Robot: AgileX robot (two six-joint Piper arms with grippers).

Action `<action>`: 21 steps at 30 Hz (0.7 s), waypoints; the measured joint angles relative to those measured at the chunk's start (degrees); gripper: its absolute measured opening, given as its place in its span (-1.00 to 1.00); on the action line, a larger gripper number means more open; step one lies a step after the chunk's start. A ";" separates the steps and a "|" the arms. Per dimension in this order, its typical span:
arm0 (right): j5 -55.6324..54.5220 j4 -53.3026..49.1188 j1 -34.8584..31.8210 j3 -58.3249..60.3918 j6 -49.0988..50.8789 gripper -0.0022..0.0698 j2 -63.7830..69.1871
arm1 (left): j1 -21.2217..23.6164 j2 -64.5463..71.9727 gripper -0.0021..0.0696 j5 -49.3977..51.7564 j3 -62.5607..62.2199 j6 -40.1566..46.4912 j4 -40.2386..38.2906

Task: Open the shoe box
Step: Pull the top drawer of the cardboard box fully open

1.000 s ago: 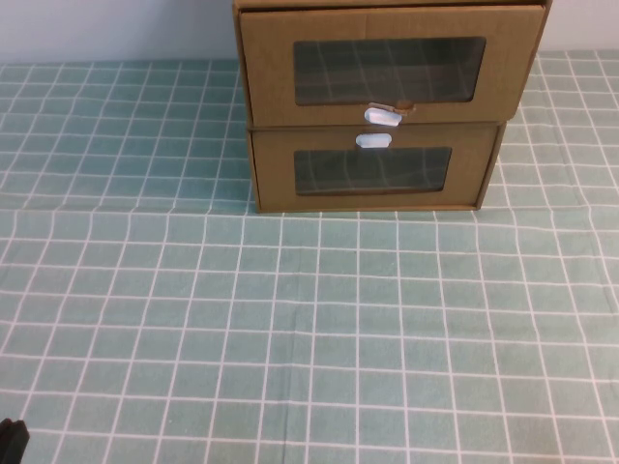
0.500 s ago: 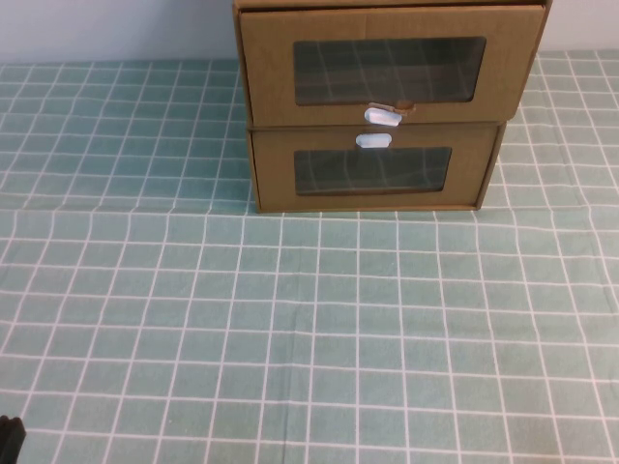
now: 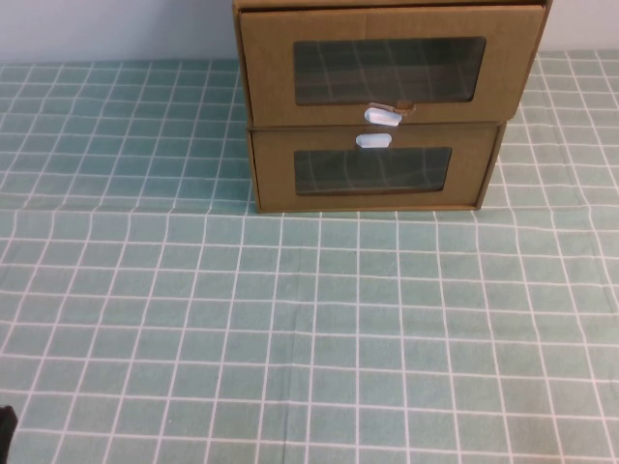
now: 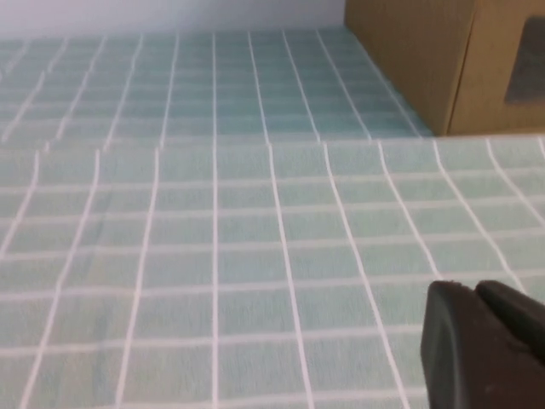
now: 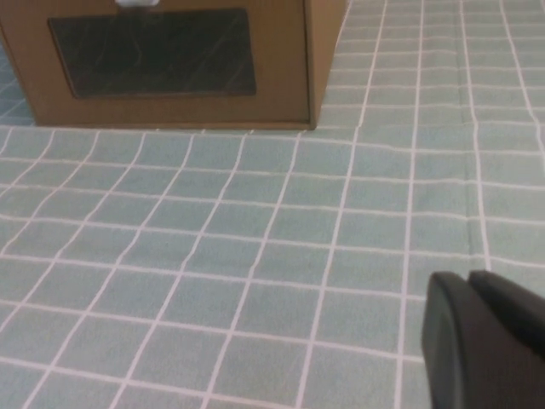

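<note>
We're looking at two cardboard boxes stacked at the far middle of the worktop (image 3: 290, 338), the upper shoe box (image 3: 387, 63) sitting on the lower shoe box (image 3: 372, 169), each with a dark window in front. The left gripper (image 4: 473, 294) is down at the near left corner, pinched closed on nothing. The right gripper (image 5: 468, 285) hangs over the checked cloth (image 5: 213, 239), well short of the boxes, also closed and empty.
</note>
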 joint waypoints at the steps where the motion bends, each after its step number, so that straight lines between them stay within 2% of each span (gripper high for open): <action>1: -1.01 0.00 0.00 0.00 0.00 -0.98 0.00 | 0.00 0.00 -0.96 -1.20 0.00 0.00 0.00; 7: -9.90 0.10 0.00 0.00 0.00 -0.98 0.00 | 0.00 0.00 -0.96 -13.97 0.00 -1.06 -0.12; 14: -30.60 0.69 0.00 0.00 0.00 -0.98 0.00 | 0.00 0.00 -0.96 -32.83 0.00 -3.52 -0.58; 17: -38.62 1.18 0.00 0.00 0.00 -0.98 0.00 | 0.00 0.00 -0.96 -36.38 0.00 -3.55 -0.58; 21: -41.52 1.28 0.00 0.00 0.00 -0.98 0.00 | 0.00 0.00 -0.96 -36.83 0.00 -3.65 -0.58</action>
